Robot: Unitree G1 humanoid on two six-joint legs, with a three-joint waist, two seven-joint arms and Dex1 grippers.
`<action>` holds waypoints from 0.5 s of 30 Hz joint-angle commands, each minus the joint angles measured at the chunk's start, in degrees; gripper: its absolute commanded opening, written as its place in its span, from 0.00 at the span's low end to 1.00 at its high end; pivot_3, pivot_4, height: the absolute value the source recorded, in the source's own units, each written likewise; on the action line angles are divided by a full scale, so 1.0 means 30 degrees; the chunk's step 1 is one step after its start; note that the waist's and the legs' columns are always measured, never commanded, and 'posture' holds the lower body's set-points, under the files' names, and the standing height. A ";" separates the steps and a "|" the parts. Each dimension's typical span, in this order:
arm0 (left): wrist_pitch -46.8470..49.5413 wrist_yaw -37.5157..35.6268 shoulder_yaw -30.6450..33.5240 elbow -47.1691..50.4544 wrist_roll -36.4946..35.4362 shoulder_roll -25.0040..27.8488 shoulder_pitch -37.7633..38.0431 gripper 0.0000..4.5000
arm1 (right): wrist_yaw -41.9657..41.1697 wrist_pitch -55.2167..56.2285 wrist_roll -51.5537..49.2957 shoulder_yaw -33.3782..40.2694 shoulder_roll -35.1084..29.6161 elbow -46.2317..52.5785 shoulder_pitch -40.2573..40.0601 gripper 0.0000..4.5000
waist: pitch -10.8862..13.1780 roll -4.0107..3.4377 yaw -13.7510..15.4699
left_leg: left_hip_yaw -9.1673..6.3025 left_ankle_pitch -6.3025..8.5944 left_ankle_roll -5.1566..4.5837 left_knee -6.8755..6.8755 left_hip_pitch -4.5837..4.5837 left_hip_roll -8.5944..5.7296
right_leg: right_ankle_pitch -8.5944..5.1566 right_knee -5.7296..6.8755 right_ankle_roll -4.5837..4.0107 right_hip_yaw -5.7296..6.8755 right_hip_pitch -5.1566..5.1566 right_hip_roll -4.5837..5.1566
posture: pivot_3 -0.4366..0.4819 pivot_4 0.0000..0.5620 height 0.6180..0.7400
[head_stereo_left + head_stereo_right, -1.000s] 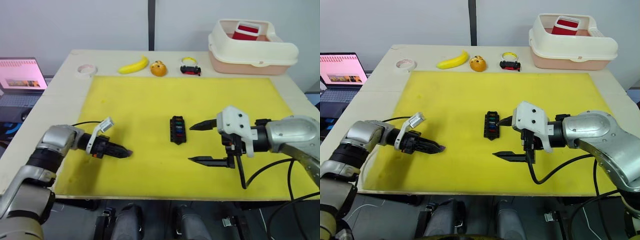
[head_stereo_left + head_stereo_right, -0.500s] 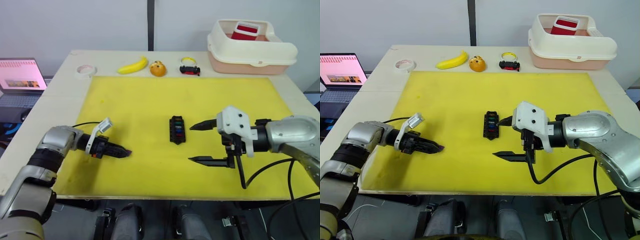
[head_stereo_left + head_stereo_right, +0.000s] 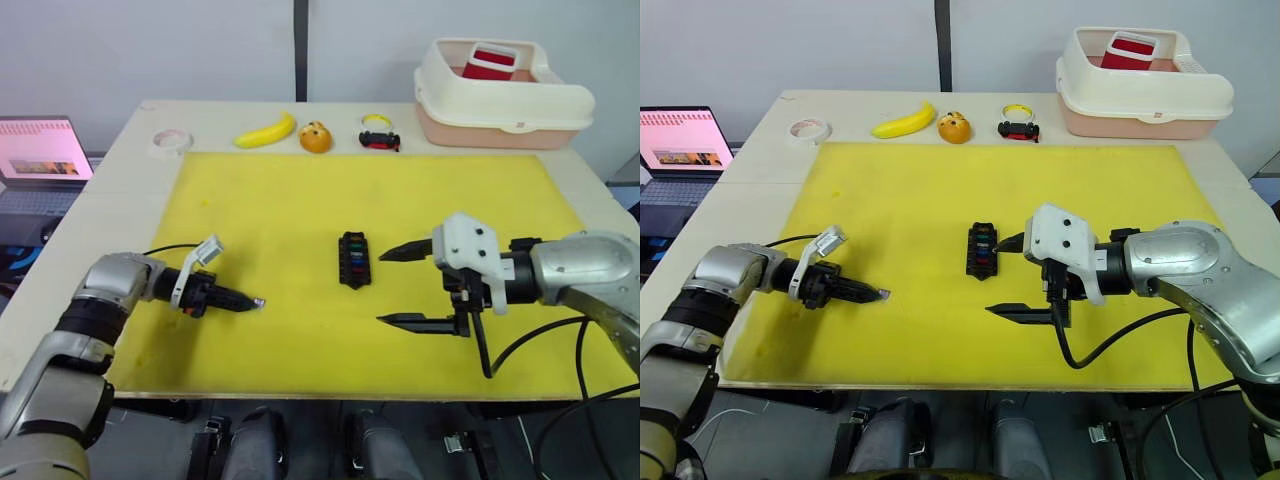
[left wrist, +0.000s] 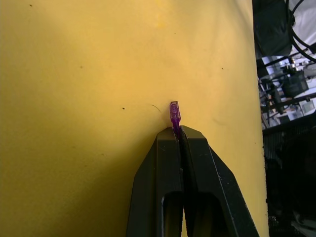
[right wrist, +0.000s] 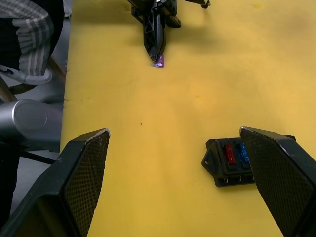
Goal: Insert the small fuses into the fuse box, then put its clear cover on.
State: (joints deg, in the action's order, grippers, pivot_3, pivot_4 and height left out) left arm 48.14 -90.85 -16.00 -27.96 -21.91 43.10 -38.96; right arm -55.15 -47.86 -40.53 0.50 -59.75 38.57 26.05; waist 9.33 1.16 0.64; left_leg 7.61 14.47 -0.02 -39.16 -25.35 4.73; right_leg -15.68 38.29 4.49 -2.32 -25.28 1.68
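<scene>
The black fuse box lies in the middle of the yellow mat, with red, blue and green fuses in its slots. My left gripper hovers low over the mat's left part, well left of the box. It is shut on a small purple fuse that sticks out past its tips. My right gripper stands wide open just right of the fuse box, with nothing between its fingers. The clear cover is out of view.
Along the table's far edge lie a tape roll, a banana, an orange and a small toy car. A cream lidded bin stands at the back right. A laptop sits off to the left.
The left gripper has closed on the purple fuse, so its tips look thinner. The right gripper and the fuse box have not moved.
</scene>
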 commanded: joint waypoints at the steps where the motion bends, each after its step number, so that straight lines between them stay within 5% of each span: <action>1: 0.0152 0.0157 0.0669 0.0803 -0.0219 0.0209 -0.0036 0.01 | -0.0027 0.0209 -0.0010 0.0193 -0.0005 0.0239 0.0541 1.00 | 0.0000 0.0000 0.0002 | 0.0000 0.0000 0.0000 0.0000 0.0000 0.0000 | 0.0000 0.0000 0.0000 -0.0001 0.0000 0.0000 | 0.48 0.27 0.99; 6: 0.0507 0.0675 0.2103 0.2190 -0.1301 -0.0467 -0.1185 0.01 | 0.0608 -0.0862 -0.1250 0.0483 0.0562 0.0176 0.1030 1.00 | 0.0002 0.0004 0.0023 | -0.0001 0.0000 0.0000 0.0000 -0.0006 0.0000 | 0.0000 -0.0001 0.0001 -0.0001 -0.0004 0.0001 | 0.48 0.27 0.99; 15: 0.0332 0.1255 0.4129 0.4675 -0.3340 -0.1466 -0.4635 0.01 | 0.7670 -0.7133 -0.6351 0.0698 0.6377 -0.2173 0.6378 1.00 | 0.0002 0.0002 -0.0191 | 0.0006 -0.0001 0.0001 0.0011 -0.0007 0.0007 | 0.0039 0.0015 0.0068 0.0000 -0.0013 -0.0026 | 0.48 0.27 0.99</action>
State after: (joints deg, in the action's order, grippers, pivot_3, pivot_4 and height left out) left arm 50.37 -87.15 -4.85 -15.36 -30.79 39.09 -51.68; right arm -35.71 -66.32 -56.24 0.83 -42.05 33.41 42.63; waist 9.34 1.16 0.07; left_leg 7.63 14.47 -0.02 -39.13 -25.37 4.75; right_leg -15.57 38.34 4.70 -2.32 -25.31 1.61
